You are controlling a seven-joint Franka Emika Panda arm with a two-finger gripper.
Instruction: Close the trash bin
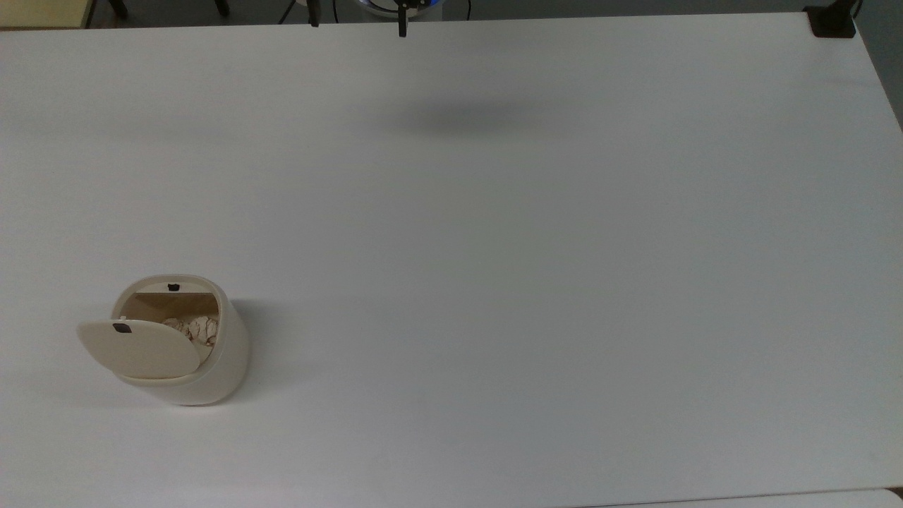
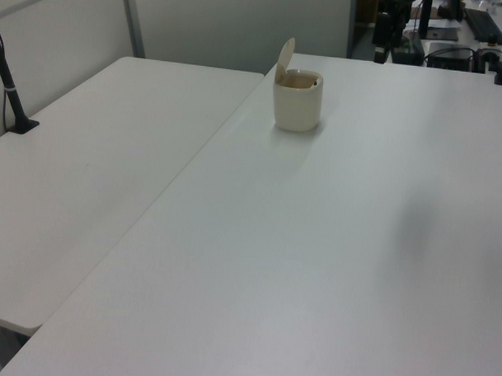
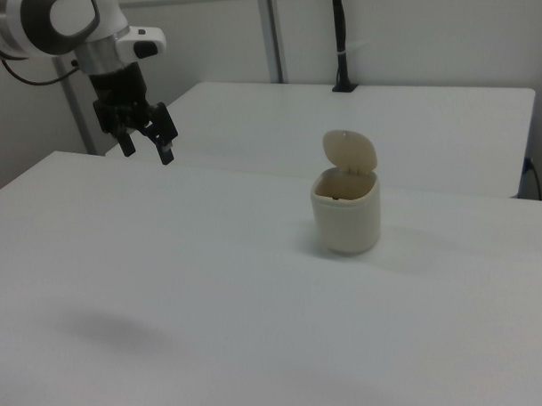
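The trash bin [image 1: 219, 367] is a small cream-white bin standing near the top view's lower left of the white table [image 1: 494, 282]. Its hinged lid [image 1: 141, 349] is swung up and open, and crumpled paper lies in the brownish interior. The bin [image 2: 298, 103] stands at the far middle in the left view, with its lid [image 2: 284, 61] upright. In the right view the bin [image 3: 347, 214] is at centre right with its lid [image 3: 349, 154] raised. My gripper [image 3: 147, 148] hangs open and empty above the table, well off toward the right view's left of the bin. Its fingertips [image 1: 402, 28] poke in at the top view's upper edge.
A second white table [image 2: 86, 174] adjoins along the left view's left, with a black clamped post [image 2: 11, 89] on it; the post [image 3: 339, 40] also stands at the back in the right view. A black clamp [image 1: 832, 21] sits at the top view's upper right corner.
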